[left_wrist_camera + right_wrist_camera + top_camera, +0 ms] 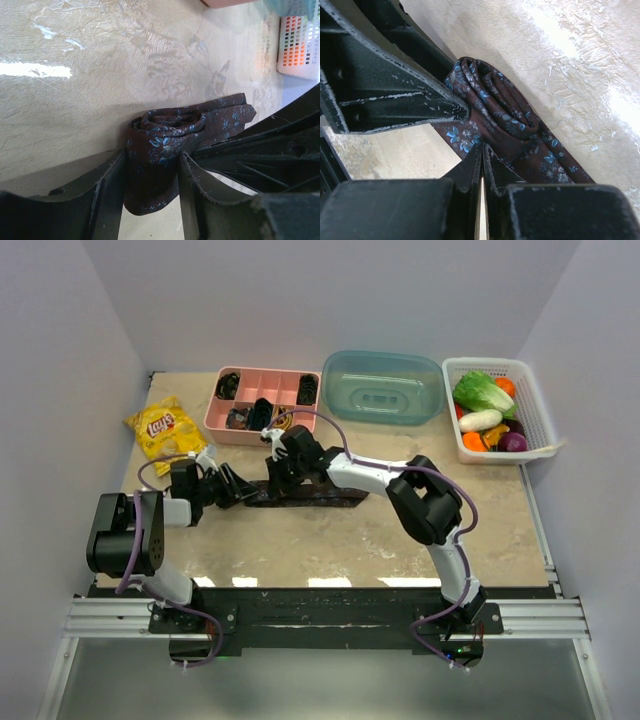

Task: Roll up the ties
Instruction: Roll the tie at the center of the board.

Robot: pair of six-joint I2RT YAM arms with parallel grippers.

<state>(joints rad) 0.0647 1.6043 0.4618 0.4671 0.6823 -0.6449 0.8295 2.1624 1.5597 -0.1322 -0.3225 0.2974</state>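
A long, narrow dark maroon fabric necktie with a small blue flower pattern (320,497) lies on the beige marbled stone counter (400,530), in front of the pink divided plastic tray (262,371) and between the two arms. Its left end is wound into a loose, flattened coil (167,127) of several layers. The rest runs flat to the right across the counter.

The left gripper (238,490) reaches in from the left at counter level. In the left wrist view its two black fingers (107,195) stand part-way apart. The necktie fills the gap between them and touches both inner faces, and the coil sits just past the fingertips.

The right gripper (278,468) comes down on the same end from behind. In the right wrist view its fingers (470,175) are drawn almost together, with only a thin slit between them. The tips pinch a fold of the fabric right beside the coil. One finger of the left gripper presses against the coil's side there.

Along the far edge of the counter are a yellow crisp bag (165,427), a translucent teal plastic container (385,387) and a white plastic basket (497,362) of vegetables, all well apart from the necktie.
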